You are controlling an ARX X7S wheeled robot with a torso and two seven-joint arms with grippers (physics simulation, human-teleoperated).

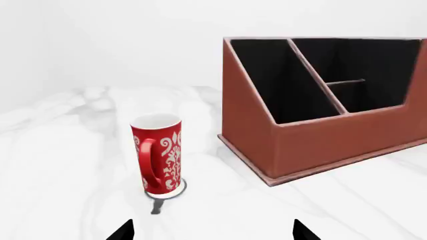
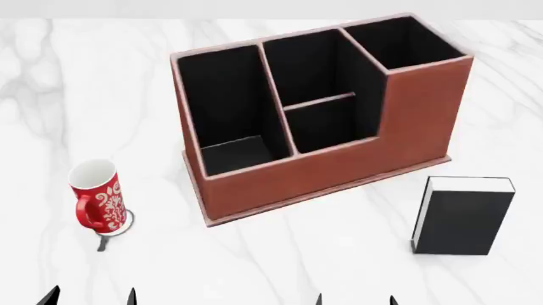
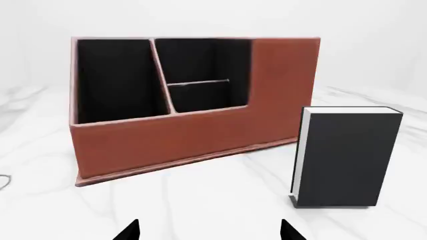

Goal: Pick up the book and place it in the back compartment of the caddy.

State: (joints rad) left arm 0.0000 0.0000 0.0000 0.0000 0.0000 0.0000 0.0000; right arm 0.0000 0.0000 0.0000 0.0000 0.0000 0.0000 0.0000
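Book (image 2: pixel 462 219) stands upright on the table (image 2: pixel 339 254), just right of the caddy (image 2: pixel 339 165), untouched. Looks stiff, smooth-covered, probably light; best pinched across both covers near the top. Both grippers' fingers (image 3: pixel 287 231) spread, empty.

Caddy (image 2: pixel 339 166): red-brown outer walls rendered as matt, leather-look skin, faint grain noted; inner cells lined matt black; rims edged with pale stitched trim. Book (image 2: pixel 465 219): covers plain black, smooth, matt, no sheen observed; page block shown white, paper-like. Mug (image 2: pixel 98 197): red body with white pattern, smooth, ceramic-look, slight gloss; interior white. Table (image 2: pixel 51 95): white marble-look surface with grey veining, smooth, polished; soft reflections recorded near caddy base. Gripper fingertips (image 3: pixel 127 231): black, matt; material not determinable.
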